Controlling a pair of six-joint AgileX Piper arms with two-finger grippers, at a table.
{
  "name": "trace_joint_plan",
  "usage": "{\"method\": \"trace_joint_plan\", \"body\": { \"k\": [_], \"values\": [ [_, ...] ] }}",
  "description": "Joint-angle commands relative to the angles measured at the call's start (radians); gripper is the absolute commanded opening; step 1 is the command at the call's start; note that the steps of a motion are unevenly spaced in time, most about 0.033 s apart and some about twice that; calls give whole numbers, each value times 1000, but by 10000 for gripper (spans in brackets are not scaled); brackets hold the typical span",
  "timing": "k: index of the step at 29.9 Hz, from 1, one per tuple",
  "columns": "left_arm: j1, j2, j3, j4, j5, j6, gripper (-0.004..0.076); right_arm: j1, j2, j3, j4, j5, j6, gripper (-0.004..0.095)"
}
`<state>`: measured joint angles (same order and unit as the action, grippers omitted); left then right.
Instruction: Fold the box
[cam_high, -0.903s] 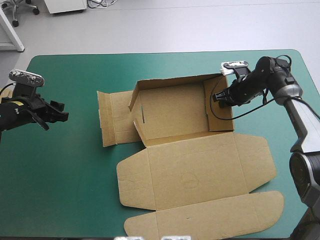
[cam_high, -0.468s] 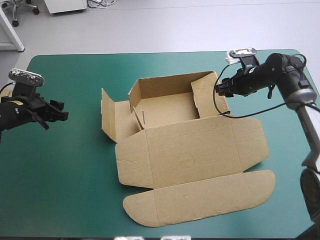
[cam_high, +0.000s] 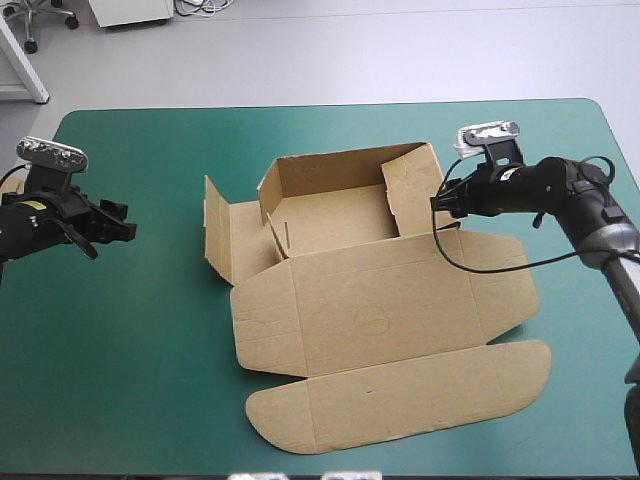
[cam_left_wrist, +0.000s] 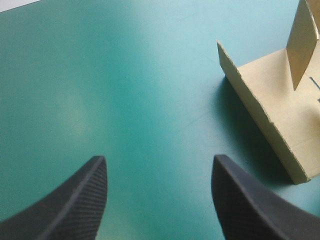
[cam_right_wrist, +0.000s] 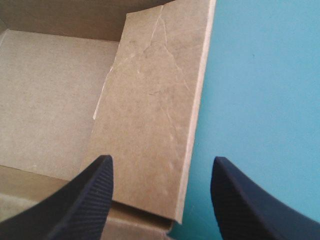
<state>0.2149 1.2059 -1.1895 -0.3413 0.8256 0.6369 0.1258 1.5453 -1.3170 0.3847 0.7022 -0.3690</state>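
Bare teal-green cover (cam_high: 150, 330) is stretching free ahead of the left gripper (cam_left_wrist: 160, 165) up to the upright left flap (cam_left_wrist: 260, 120) of the box (cam_high: 370, 310), while its leaning right flap (cam_right_wrist: 150, 110) is blocking the wide-parted right gripper (cam_right_wrist: 160, 165), open cover lying just beside it and the flat lid panels (cam_high: 400, 400) covering the near table.

Box (cam_high: 380, 320) on table (cam_high: 150, 350); right hand (cam_high: 438, 200) beside right wall; left hand (cam_high: 124, 226) apart.

1. right pincer (cam_high: 440, 200) rose a little, still at the box's right wall (cam_high: 412, 195)
2. that wall now tips inward
3. left flap (cam_high: 216, 238) popped up off the desk (cam_high: 130, 350)
4. lid (cam_high: 380, 310) slid toward the far edge
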Motion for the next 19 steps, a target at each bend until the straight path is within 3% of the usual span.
{"method": "trace_joint_plan", "body": {
  "k": [1,4,9,14,19],
  "values": [
    [3,-15,-28,-31,-52,1,440,0,13,-24,76,-94,-51,590],
    [3,-12,-28,-31,-45,1,440,0,62,-26,78,-101,-51,652],
    [3,-8,-28,-31,-51,1,440,1,137,-59,81,-86,-54,675],
    [3,0,-28,-48,-47,6,440,1,231,-193,90,5,-23,673],
    [3,4,-28,-69,-47,17,440,2,324,-341,-10,191,83,648]
  ]
}}
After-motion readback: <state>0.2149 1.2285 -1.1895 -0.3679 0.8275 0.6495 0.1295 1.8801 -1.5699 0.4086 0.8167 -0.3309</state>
